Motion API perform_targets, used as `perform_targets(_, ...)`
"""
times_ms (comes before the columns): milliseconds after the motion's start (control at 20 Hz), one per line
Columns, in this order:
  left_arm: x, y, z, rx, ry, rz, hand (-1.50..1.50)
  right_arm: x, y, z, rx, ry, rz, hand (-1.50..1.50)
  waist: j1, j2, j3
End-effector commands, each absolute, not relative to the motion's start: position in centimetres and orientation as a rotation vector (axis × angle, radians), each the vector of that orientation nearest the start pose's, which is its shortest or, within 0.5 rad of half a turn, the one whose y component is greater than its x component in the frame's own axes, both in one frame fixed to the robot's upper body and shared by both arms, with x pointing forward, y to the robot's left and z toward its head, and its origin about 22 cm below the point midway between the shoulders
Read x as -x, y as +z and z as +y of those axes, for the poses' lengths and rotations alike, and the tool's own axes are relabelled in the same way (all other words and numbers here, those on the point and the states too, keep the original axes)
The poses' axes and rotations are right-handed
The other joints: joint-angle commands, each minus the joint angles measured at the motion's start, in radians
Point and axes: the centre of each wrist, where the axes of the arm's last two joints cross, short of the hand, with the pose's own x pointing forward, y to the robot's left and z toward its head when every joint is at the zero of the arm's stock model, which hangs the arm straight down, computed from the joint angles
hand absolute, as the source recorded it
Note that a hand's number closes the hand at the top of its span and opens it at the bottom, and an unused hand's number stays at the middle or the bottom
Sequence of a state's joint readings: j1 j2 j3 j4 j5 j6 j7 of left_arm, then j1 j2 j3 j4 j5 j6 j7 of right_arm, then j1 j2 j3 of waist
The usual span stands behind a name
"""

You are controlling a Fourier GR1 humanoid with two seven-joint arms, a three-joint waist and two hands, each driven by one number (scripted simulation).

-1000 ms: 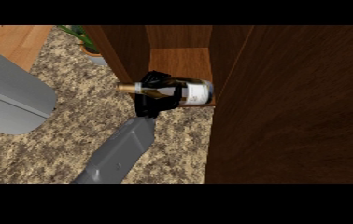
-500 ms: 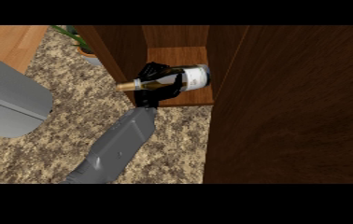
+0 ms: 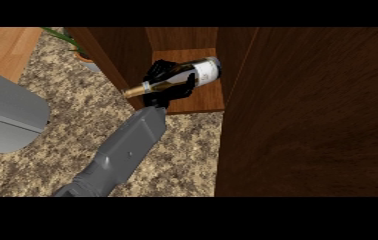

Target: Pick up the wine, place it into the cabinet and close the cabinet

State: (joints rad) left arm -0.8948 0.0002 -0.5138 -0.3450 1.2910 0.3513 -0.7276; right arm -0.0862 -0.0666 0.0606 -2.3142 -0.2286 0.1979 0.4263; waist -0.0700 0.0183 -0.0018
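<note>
Your left hand (image 3: 164,86) reaches up from the lower left on a grey forearm, its black fingers curled round the wine bottle (image 3: 181,77). You hold the bottle nearly on its side, gold-foiled neck pointing left past the cabinet's (image 3: 188,54) left wall, white-labelled body over the cabinet's wooden floor. The open cabinet door (image 3: 303,114) fills your right side. The cabinet stands on a speckled stone counter (image 3: 66,114); a potted plant (image 3: 77,51) sits beside its left wall.
</note>
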Motion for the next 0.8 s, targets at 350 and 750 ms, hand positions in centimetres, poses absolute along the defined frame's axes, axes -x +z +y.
perform_targets(350,-38.2,-1.0,7.0,0.204,0.423,-1.552,1.50,-19.0,18.8,-20.0,-0.374,0.321,-1.949,-1.50,-0.051,0.007,-0.002)
perform_targets(750,-38.5,-0.2,6.6,0.186,0.539,-1.563,1.50,-19.3,17.8,-20.5,-0.393,0.358,-1.952,-1.50,-0.068,0.013,0.000)
